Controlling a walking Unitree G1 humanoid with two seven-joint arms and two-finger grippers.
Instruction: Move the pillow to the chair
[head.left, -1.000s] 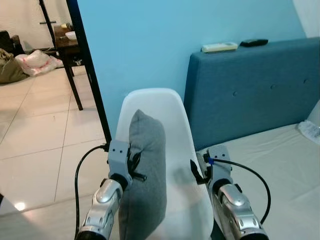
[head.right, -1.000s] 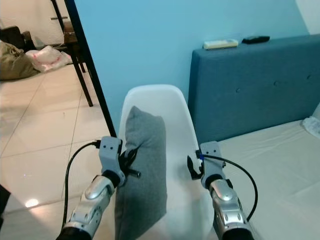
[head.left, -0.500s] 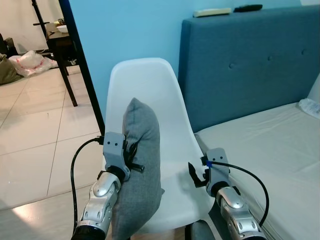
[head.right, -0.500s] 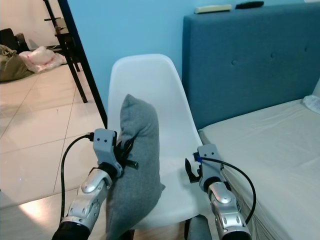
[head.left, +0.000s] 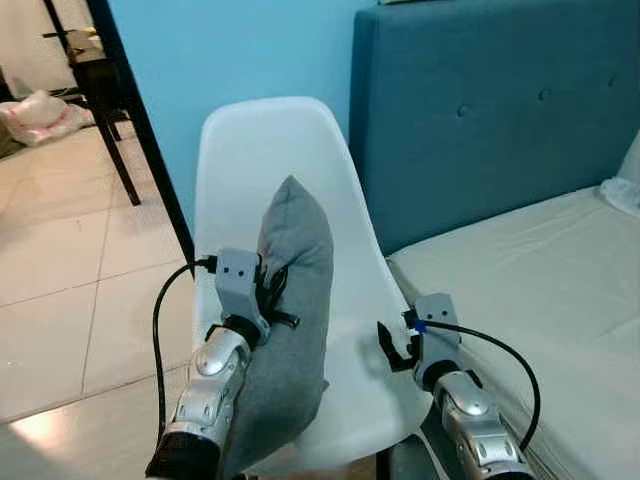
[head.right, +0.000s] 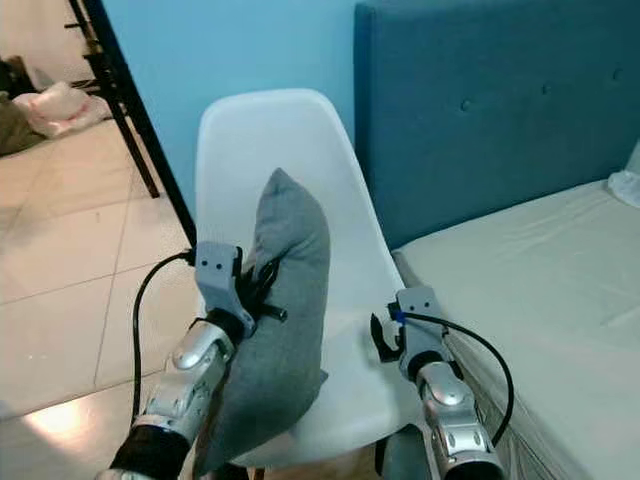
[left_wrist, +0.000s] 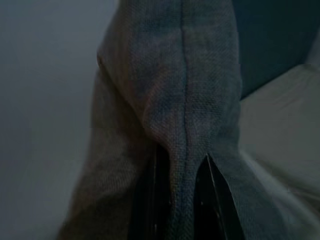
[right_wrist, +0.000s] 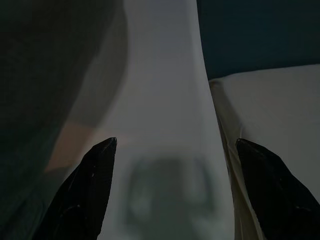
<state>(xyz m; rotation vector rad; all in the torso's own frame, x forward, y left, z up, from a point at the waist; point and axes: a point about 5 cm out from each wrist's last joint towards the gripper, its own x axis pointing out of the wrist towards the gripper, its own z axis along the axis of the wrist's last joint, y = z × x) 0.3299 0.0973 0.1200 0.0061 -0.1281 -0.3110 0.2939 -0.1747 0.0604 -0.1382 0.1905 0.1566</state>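
Observation:
A grey pillow (head.left: 290, 310) stands on edge over the left half of the white chair's seat (head.left: 345, 395), its top corner pointing up in front of the backrest (head.left: 270, 150). My left gripper (head.left: 268, 296) is shut on the pillow's left seam; the left wrist view shows the fabric (left_wrist: 175, 85) pinched between the two black fingers (left_wrist: 210, 200). My right gripper (head.left: 392, 345) hangs open over the seat's right edge, apart from the pillow, with its spread fingers (right_wrist: 87, 185) framing the white seat (right_wrist: 160, 150).
A bed with a pale sheet (head.left: 530, 280) and a blue padded headboard (head.left: 480, 110) stands close on the chair's right. A black table leg (head.left: 150, 140) rises behind the chair's left side, and tiled floor (head.left: 60, 290) opens to the left. The wall behind is light blue.
The view has tilted down and closed in on the chair. My left gripper carried the pillow slightly right, further over the seat. The right gripper has stayed open beside the seat edge.

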